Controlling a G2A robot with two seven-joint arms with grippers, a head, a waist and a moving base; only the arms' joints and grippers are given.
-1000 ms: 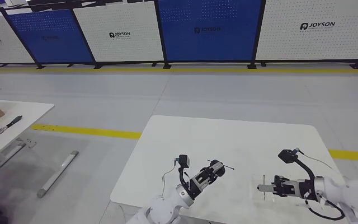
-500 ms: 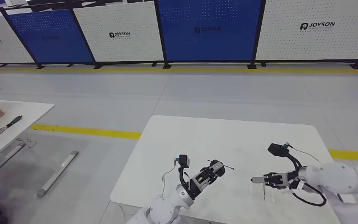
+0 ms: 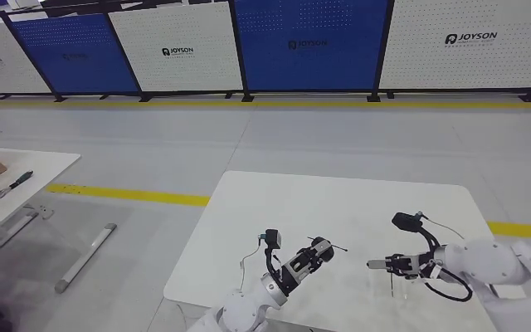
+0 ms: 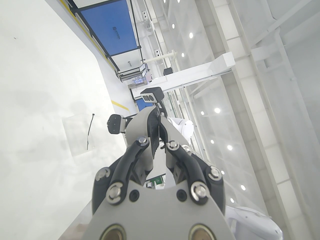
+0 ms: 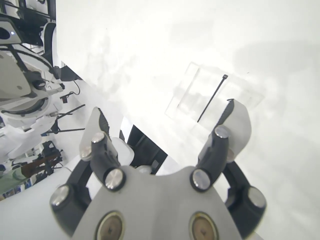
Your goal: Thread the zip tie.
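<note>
Since 1 s ago the rt arm has swung toward the middle of the table (image 3: 332,199). Its gripper stood over the clear plate before, now its tip is past the plate's edge on the side of the lt arm, and the wrist has also come a bit inward. Lt arm has not changed its place, and the zip tie has not moved either.

Rt gripper (image 5: 165,107) has its fingers spread wide, w/ nothing between them. The zip tie (image 5: 212,97) lies flat and straight on the clear plate (image 5: 247,93), near the table's front edge on the robot's rt side. In the rt wrist view its thin tail end comes close to one finger (image 5: 237,116), and the head end points away from the gripper. I cannot tell if the finger touches the plate. In the top view the tie (image 3: 392,285) shows just beside the rt gripper (image 3: 375,266), on the side of the near edge.

Lt gripper (image 4: 157,123) is held above the table near the front edge, well apart from the plate. Its fingers are pressed together. In the top view a thin black strip (image 3: 338,246) crosses its tip (image 3: 323,246) and sticks out on both sides, so it seems clamped there. It looks like a 2nd tie, but too thin to be sure.
</note>
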